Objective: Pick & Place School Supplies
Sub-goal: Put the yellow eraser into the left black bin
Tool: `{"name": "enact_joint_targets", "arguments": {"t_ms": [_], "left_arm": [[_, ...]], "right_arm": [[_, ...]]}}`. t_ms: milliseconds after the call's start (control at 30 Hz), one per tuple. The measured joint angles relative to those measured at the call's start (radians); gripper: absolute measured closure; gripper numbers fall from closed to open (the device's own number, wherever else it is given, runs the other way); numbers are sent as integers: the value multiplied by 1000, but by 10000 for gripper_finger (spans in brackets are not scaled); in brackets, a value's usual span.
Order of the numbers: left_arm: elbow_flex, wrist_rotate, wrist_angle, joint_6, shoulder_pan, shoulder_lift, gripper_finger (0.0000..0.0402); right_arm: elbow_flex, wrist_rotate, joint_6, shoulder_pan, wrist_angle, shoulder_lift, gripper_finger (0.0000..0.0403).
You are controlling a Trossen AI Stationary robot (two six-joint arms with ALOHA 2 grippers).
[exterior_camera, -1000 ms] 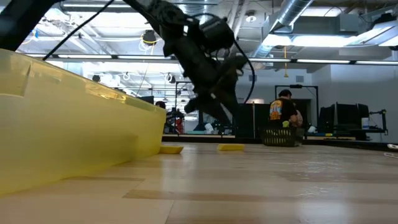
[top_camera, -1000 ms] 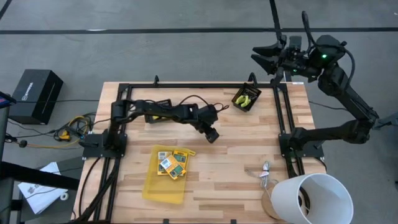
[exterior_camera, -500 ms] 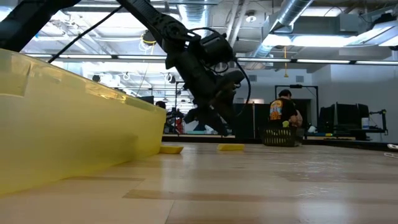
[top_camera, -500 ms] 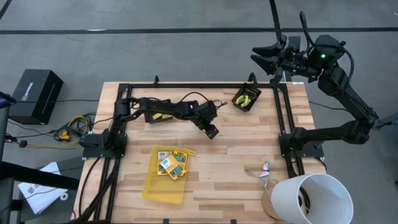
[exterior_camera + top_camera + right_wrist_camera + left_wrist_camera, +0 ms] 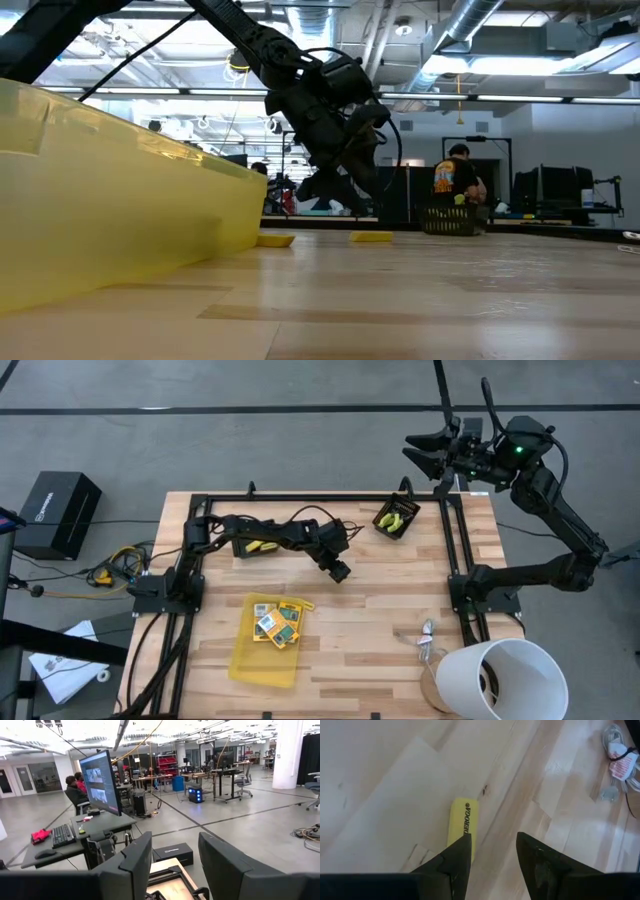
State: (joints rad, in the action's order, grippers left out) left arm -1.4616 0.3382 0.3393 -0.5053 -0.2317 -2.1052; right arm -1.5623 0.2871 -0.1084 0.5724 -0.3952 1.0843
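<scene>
A short yellow stick (image 5: 462, 820) lies flat on the wooden table, just ahead of one finger of my left gripper (image 5: 492, 845). That gripper (image 5: 341, 573) stands open mid-table, pointing steeply down, its tips clear of the wood (image 5: 352, 203). A second yellow stick (image 5: 262, 546) lies beneath the left arm, nearer the far edge. Several printed boxes (image 5: 277, 622) lie in the translucent yellow tray (image 5: 262, 662). Yellow-green handled tools fill a small black basket (image 5: 395, 518). My right gripper (image 5: 418, 450) hangs open, raised beyond the table's far right corner.
A white bucket (image 5: 502, 678) stands at the near right corner, with a white cable bundle (image 5: 428, 640) beside it. A black frame rail (image 5: 320, 497) runs round the table. The tray wall (image 5: 120, 220) fills the low view's left. People sit in the room beyond.
My left gripper has shifted a little toward the table's far edge and sunk slightly, rolling its wrist, then kept still. Its fingers stay apart. The sticks, boxes and tray have not moved.
</scene>
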Motion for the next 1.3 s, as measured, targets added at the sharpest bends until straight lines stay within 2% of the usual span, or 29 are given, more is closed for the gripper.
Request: {"name": "enact_joint_targets", "arguments": {"t_ms": [533, 900, 1300], "left_arm": [[2, 0, -14, 29, 2, -5, 250], [68, 8, -59, 29, 6, -6, 250], [84, 10, -97, 26, -1, -6, 250]], "right_arm": [[0, 0, -27, -1, 16, 0, 250], [0, 0, -34, -1, 15, 0, 247], [0, 0, -33, -1, 15, 0, 246]]}}
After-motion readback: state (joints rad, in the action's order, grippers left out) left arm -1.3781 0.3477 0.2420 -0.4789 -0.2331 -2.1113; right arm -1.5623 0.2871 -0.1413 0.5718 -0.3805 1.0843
